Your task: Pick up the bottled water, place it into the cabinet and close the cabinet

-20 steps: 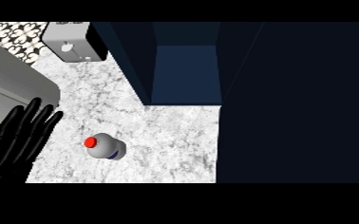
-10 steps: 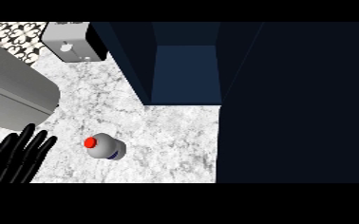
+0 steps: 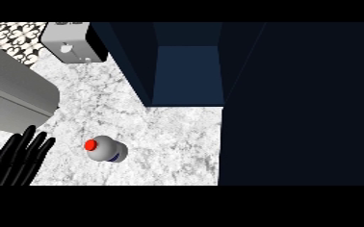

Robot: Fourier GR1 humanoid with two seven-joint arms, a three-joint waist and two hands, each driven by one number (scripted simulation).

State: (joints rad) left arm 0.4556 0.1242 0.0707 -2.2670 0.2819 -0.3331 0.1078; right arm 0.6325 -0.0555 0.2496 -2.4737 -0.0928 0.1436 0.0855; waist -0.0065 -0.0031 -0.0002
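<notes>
So your left hand [image 3: 25, 156] shows at the lower left edge, fingers straight and slightly spread, holding nothing and sitting just beside the bottled water [image 3: 107, 149] without touching it; your right hand is out of view. Bottle stands upright on the marble counter [image 3: 171, 139], red cap up, well short of the open cabinet [image 3: 186, 74], whose dark blue door [image 3: 292, 106] hangs wide at the right. Judged from this, nothing is done yet: you have the pick-up, the placing inside and the door closing all left.
</notes>
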